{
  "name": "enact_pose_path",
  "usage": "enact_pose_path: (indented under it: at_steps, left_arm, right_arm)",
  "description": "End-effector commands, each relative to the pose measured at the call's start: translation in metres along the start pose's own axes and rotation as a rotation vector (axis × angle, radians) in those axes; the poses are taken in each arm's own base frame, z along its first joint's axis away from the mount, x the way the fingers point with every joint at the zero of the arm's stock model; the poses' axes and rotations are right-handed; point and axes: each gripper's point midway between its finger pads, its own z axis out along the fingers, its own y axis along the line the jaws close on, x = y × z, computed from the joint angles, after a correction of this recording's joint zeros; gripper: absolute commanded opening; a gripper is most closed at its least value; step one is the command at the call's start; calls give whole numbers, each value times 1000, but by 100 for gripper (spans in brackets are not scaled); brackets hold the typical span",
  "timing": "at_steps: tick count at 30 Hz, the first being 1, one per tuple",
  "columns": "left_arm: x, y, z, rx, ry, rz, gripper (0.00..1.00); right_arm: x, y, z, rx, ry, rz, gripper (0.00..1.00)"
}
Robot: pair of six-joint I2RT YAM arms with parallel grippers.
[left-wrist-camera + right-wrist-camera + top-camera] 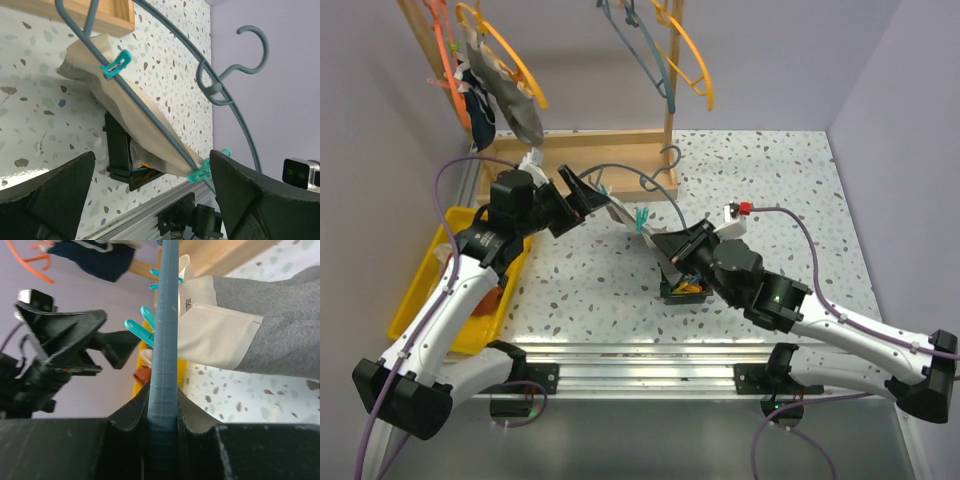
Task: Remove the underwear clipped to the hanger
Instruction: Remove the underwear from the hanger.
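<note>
A grey underwear (270, 335) with a pale waistband (621, 211) hangs from a blue-grey hanger (620, 172) by teal clips (115, 64) (201, 173). The cloth (145, 120) drapes along the hanger's bar (165, 137), low over the table. My right gripper (672, 246) (164, 396) is shut on the hanger bar (165, 315) at its near end. My left gripper (576, 196) (150, 200) stands wide open at the far end of the hanger, nothing between its fingers (250, 200). Two clips show beside the bar.
A black box (682, 290) of coloured clips sits under the hanger. A yellow bin (415, 300) holds a rust-brown cloth (490, 300) at the left. A wooden rack (610, 150) at the back carries orange hangers (505, 55) with dark and grey briefs (500, 100).
</note>
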Motion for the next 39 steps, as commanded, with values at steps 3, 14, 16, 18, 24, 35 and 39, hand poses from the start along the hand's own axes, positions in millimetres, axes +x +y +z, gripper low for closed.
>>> enact_pose_path:
  at_steps: [3,14,16,18,24,35,39]
  left_arm:
    - [-16,12,-2,-108,-63,51,100]
    - [-54,9,5,-218,-161,41,100]
    - [-51,12,10,-234,-134,40,100]
    - [-48,18,18,-259,-108,36,100]
    - [-45,27,28,-288,-78,35,100]
    - [-47,18,38,-249,-69,30,29]
    - [-44,20,37,-255,-61,26,4]
  right_arm:
    - [-19,49,-10,-192,-51,91,0]
    - [-12,56,-21,-241,2,-35,0]
    - [-10,54,-20,-234,12,-59,0]
    - [-9,53,-20,-234,14,-87,0]
    - [-6,49,-19,-225,27,-126,0]
    - [-7,49,-17,-209,25,-167,0]
    - [-10,52,-17,-210,13,-173,0]
